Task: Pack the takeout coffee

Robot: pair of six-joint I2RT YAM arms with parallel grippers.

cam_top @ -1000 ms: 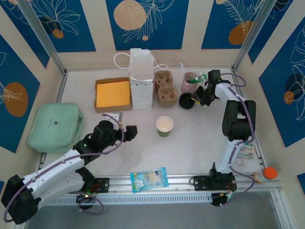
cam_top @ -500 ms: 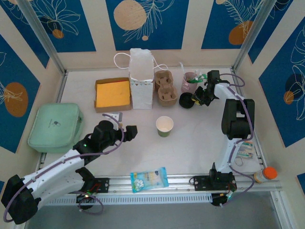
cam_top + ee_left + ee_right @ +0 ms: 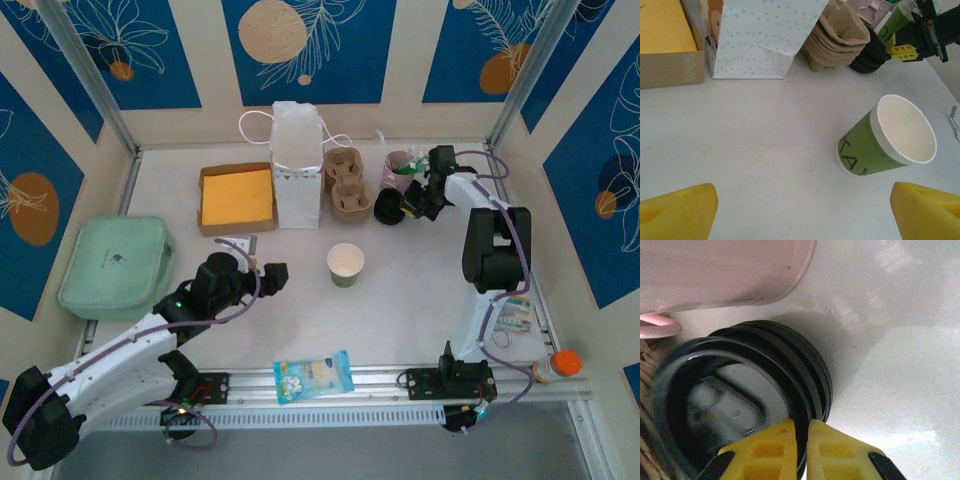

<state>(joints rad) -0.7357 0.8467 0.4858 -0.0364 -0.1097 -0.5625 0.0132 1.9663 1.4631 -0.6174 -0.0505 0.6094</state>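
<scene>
though apart, cup (image 3: 887, 137) ahead of left claw (image 3: 802, 215)

Item one, I am logging the left arm (image 3: 120, 350): white shells alternating with black joints (a green lamp (image 3: 178, 302) is glowing midway). Item two, the right arm (image 3: 495, 250): black housings, white links, a lilac cable (image 3: 500, 170) trailing. I am noting blocky yellow fingers (image 3: 677, 215) tipping both.
</scene>
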